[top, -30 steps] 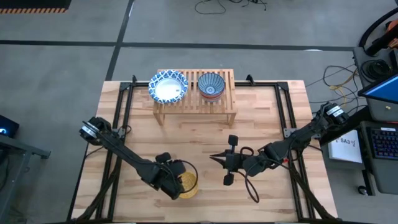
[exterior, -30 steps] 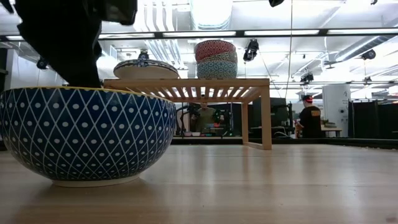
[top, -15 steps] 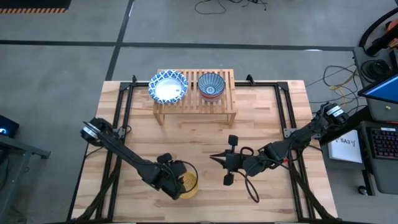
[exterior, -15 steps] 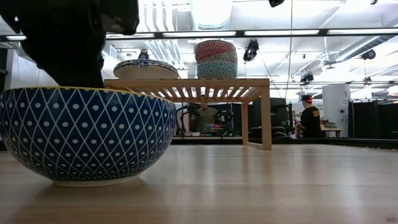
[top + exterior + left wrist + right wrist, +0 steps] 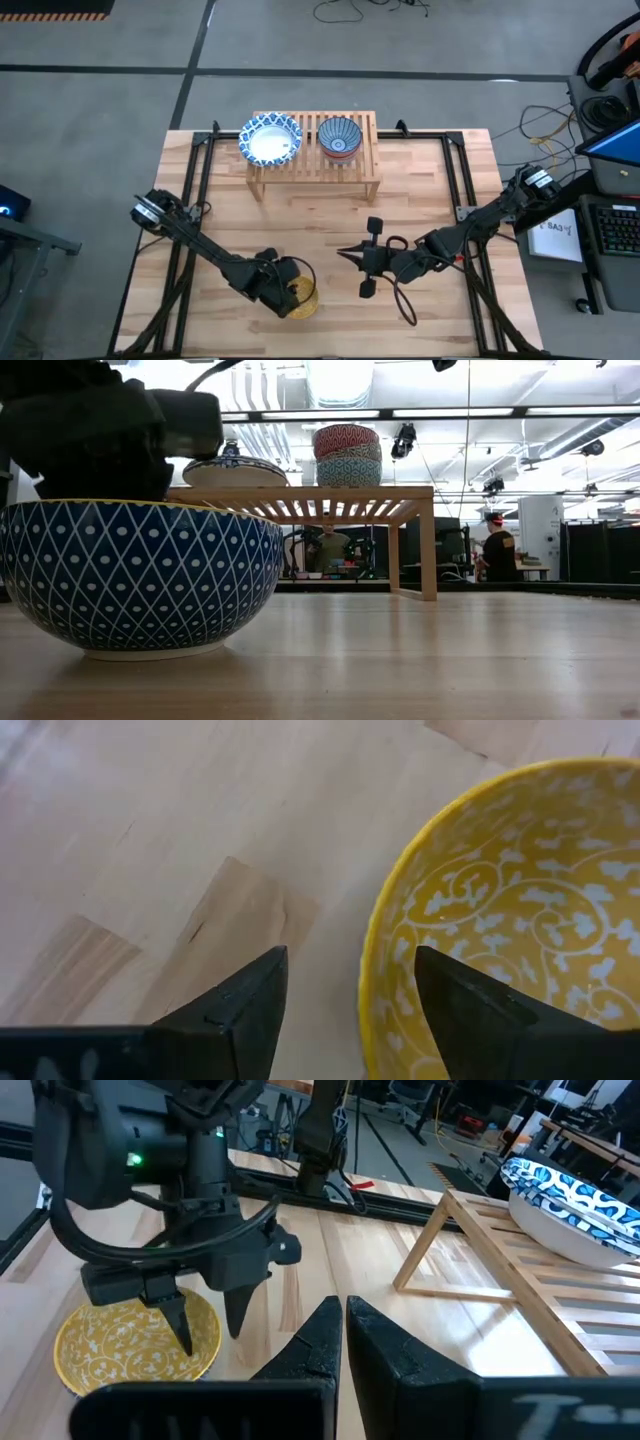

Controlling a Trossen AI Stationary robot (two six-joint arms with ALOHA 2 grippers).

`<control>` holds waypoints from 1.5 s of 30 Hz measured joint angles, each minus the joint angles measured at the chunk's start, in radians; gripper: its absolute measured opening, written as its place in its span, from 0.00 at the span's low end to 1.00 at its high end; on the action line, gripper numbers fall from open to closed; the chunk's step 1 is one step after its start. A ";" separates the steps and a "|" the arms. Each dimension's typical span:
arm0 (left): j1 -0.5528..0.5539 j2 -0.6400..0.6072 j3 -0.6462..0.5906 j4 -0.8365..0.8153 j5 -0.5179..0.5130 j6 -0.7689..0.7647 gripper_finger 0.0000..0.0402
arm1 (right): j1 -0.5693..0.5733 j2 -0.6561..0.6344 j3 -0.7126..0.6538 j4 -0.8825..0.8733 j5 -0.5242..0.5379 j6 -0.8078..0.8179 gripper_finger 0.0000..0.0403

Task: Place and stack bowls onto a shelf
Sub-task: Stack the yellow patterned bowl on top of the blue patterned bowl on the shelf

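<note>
A small bowl [image 5: 303,298], yellow inside and blue with a white lattice outside [image 5: 140,575], stands on its foot near the table's near edge. My left gripper [image 5: 283,288] is open above it. One finger [image 5: 470,1010] is over the yellow inside, the other [image 5: 240,1015] is outside, and the rim [image 5: 378,960] lies between them. On the wooden shelf [image 5: 315,172] sit a white blue-rimmed bowl [image 5: 270,140] and a stack of small bowls [image 5: 347,455] with a red one on top. My right gripper [image 5: 343,253] waits shut over mid-table.
The shelf stands at the table's far edge, with bare slats [image 5: 368,140] on its right end. Black frame rails [image 5: 200,190] run along both table sides. A black cable loop [image 5: 402,305] hangs by the right arm. People stand in the room behind [image 5: 497,550].
My left gripper has come down toward the yellow bowl and now hangs low over its rim. Its fingers stay apart. The bowl and the right arm have not moved.
</note>
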 joint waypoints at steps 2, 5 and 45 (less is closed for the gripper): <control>0.000 -0.005 -0.015 0.022 0.000 -0.003 0.48 | 0.000 0.000 0.000 0.000 0.000 0.000 0.02; 0.000 -0.007 -0.015 0.028 0.000 -0.003 0.41 | 0.000 0.000 0.000 0.000 0.000 0.000 0.02; 0.010 -0.342 -0.015 -0.062 0.053 0.305 0.01 | 0.038 0.004 0.000 0.089 -0.110 -0.082 0.06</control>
